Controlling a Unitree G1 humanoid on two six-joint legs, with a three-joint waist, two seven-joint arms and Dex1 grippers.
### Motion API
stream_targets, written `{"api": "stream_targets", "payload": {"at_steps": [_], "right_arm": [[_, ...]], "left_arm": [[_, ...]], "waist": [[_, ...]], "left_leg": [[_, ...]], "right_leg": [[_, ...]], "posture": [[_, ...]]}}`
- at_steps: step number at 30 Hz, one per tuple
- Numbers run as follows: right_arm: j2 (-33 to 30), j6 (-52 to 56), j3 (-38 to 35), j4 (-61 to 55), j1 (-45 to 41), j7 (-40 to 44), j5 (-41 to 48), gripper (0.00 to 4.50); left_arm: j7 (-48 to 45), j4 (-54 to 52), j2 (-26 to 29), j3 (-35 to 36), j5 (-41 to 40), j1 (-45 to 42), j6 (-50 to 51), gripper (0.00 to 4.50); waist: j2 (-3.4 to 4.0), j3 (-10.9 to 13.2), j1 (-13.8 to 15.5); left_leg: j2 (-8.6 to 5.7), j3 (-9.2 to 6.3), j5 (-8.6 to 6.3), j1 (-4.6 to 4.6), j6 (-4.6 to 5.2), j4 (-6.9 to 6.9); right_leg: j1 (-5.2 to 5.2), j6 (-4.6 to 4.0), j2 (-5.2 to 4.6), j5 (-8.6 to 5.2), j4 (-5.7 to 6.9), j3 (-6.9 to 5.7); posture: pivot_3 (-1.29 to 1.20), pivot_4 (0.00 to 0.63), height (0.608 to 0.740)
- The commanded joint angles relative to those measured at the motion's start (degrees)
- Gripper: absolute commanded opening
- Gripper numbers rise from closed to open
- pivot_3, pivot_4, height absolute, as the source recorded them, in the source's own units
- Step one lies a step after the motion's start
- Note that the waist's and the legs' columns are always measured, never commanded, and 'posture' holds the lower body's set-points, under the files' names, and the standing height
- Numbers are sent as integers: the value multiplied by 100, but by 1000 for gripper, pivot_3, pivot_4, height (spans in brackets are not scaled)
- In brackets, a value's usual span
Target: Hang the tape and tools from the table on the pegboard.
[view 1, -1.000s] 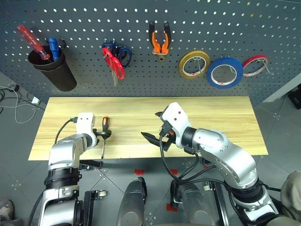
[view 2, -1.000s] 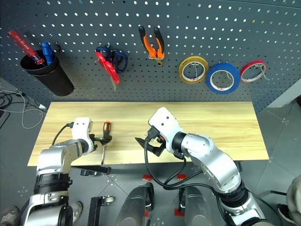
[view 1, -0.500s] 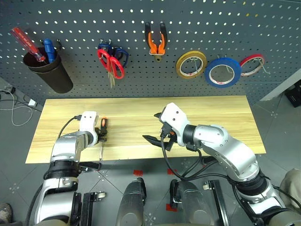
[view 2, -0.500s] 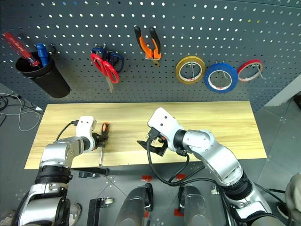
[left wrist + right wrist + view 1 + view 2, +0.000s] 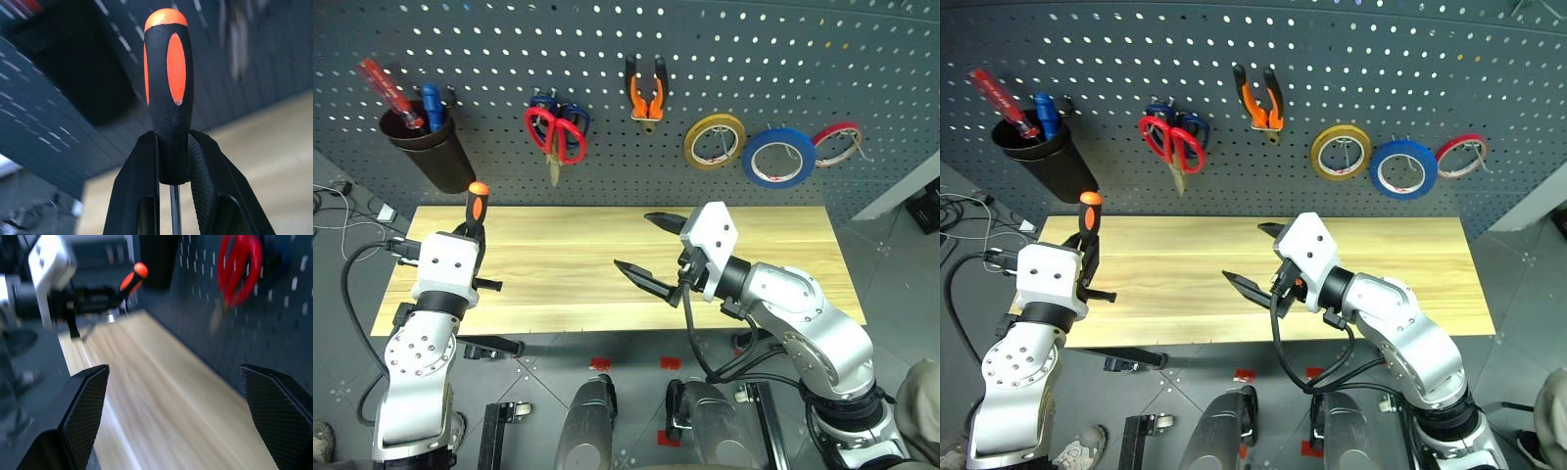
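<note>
The screwdriver (image 5: 168, 93) is clamped by its black-and-orange handle between the fingers of the left gripper (image 5: 172, 166), handle end up, and is held above the left end of the table (image 5: 773, 230), clear of the wood. Its thin shaft is seen running down between the two fingers. The right gripper (image 5: 658, 253) is spread wide and empty, held over the middle of the table. Behind, on the pegboard (image 5: 862, 59), the red scissors (image 5: 554, 137), the pliers (image 5: 647, 93) and the blue tape (image 5: 780, 156) are hung on hooks. A black cup (image 5: 426, 149) is hung at the left, near the raised screwdriver.
</note>
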Motion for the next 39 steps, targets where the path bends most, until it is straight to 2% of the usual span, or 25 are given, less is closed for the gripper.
{"api": "stream_targets", "payload": {"at_steps": [1, 5, 9, 13, 18, 27, 31, 36, 39], "right_arm": [[37, -189, -214, -216, -97, 101, 316, 4500], [124, -119, -281, -61, -344, 63, 510, 4500], [287, -19, -248, 58, -576, -78, 630, 4500], [327, -61, -181, 125, -665, -164, 548, 4500], [378, -79, -140, 160, -796, -302, 510, 4500], [456, -116, -194, 223, -1047, -600, 452, 4500], [407, -128, -161, 201, -1034, -602, 449, 4500], [295, -224, -246, 144, -854, -618, 438, 4500], [191, -255, -414, 149, -644, -676, 450, 4500]], "left_arm": [[267, -568, 182, 328, 126, -713, 161, 501], [113, 30, 575, 548, -390, -2288, 527, 501], [-289, 1299, 1015, 592, -929, -3831, 335, 501], [-430, 2414, 1287, 608, -1048, -4652, -166, 501], [-406, 3492, 1375, 534, -943, -4895, -851, 501], [-151, 3684, 1336, 652, -936, -4258, -1171, 501], [37, 3489, 1278, 631, -927, -4167, -1243, 1821], [59, 2132, 1017, 404, -1038, -3692, -947, 3341], [159, 1093, 574, 277, -1127, -2743, -223, 3341]], "waist": [[3, -13, 64], [-2, -35, 101], [-7, -61, 84], [-10, -63, 65], [-10, -63, 52], [-15, -68, 35], [-18, -69, 32], [-24, -75, 30], [-14, -121, 34]], "left_leg": [[0, -3, 1, 0, -1, 1], [-1, -23, 25, -5, -9, 5], [-4, -28, 43, -4, -22, 6], [-5, -27, 52, -4, -34, 2], [-4, -22, 53, -8, -36, 1], [-3, -28, 54, -14, -35, 7], [-3, -30, 55, -14, -35, 7], [-4, -30, 55, -15, -35, 8], [-4, -30, 55, -15, -35, 7]], "right_leg": [[0, -4, 1, 5, 0, -3], [5, 6, 6, 21, 0, -19], [9, 9, 7, 28, 1, -24], [8, -2, 8, 33, -2, -24], [2, -1, 9, 29, -9, -25], [0, -1, 7, 29, -1, -29], [1, -2, 7, 29, 0, -32], [3, -2, 5, 30, -4, -30], [4, -2, 5, 30, -6, -29]], "posture": [[56, 232, 740], [60, 224, 740], [52, 221, 740], [39, 216, 740], [19, 216, 740], [2, 215, 740], [0, 214, 740], [15, 209, 740], [24, 206, 740]]}}
